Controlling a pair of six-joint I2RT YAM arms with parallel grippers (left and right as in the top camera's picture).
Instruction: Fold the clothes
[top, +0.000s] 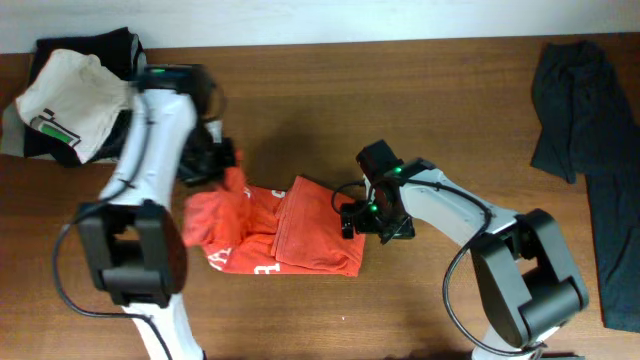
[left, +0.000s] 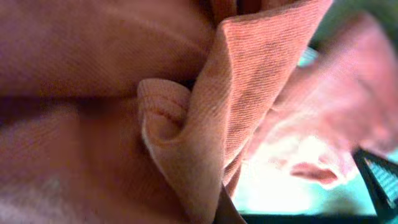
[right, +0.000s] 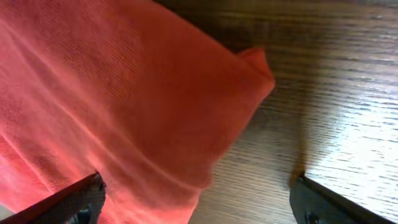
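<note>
Shirt, soft, light and limp, lies at both jaws: left gripper is clamped on a bunched fold; right gripper, jaws apart, straddles its edge, probably the best hold.

**Overhead.** White lettering on red-orange T-shirt is partly folded under and too small to read. L gripper, at shirt's upper-L corner, is mostly masked by its own wrist. Dark grey garment, far R of shirt, is cut by frame edge. Black garment, up-L of shirt, is largely covered by white T-shirt.

**L wrist.** Shirt fills frame, mostly out of focus. Fingers are hidden behind it, and the bright area R of fold is unidentifiable.

**R wrist.** R gripper fingers are cut by bottom edge. Shirt runs off top & L edges.
</note>
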